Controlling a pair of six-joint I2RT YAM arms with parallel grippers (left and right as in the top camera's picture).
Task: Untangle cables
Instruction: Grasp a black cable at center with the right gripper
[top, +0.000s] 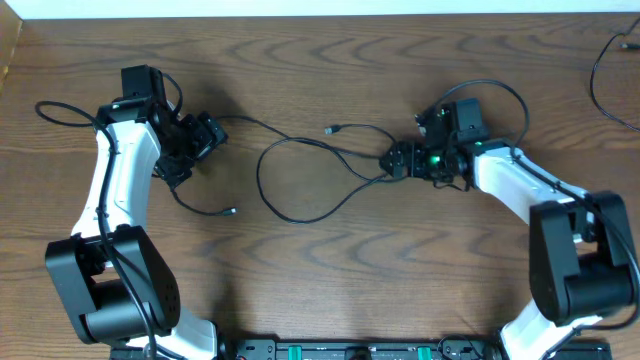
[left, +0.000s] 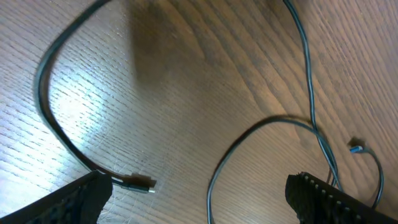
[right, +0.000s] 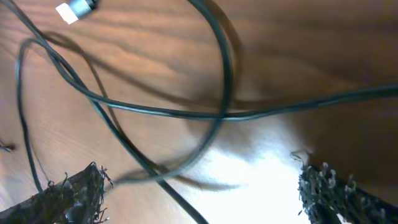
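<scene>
A thin black cable (top: 300, 215) lies in a loose loop at the table's middle, with one plug end (top: 331, 130) up top. Another black strand ends in a plug (top: 232, 211) below my left gripper (top: 192, 150). No white cable shows. In the left wrist view my left gripper (left: 199, 180) is open and empty above the wood, with that plug (left: 140, 182) by its left finger and the loop (left: 249, 130) beyond. My right gripper (top: 400, 160) is at the loop's right end. It is open (right: 199, 171), and crossing black strands (right: 217, 115) lie just ahead, with one running between the fingers.
The table is brown wood (top: 320, 290). A separate dark wire (top: 600, 75) curls at the far right edge. Thicker arm wiring arcs over each wrist (top: 500, 95). The arm bases stand at the front corners (top: 110, 290).
</scene>
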